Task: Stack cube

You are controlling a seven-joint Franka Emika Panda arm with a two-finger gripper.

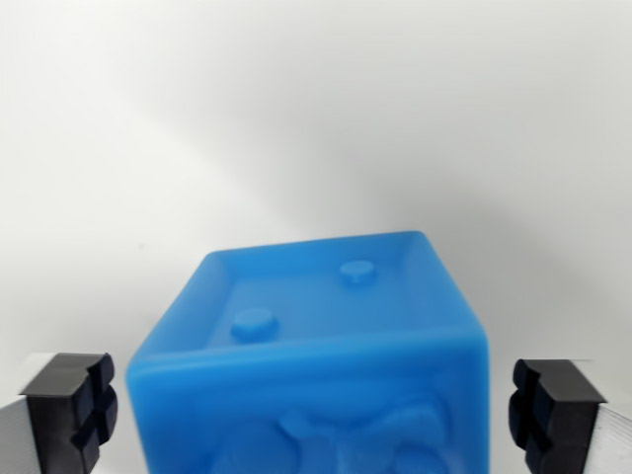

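Cube between the two fingers of the hand, apart from each.

Single wrist view, mounted on the arm and looking forward and down between the two fingertips, which frame the lower left and right corners. The camera sits very near the cube, which fills the lower centre; a plain white surface lies beyond.

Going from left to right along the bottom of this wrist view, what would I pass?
Black ridged finger pad → translucent blue plastic cube with two round studs on top → second black finger pad, all over a plain white surface.
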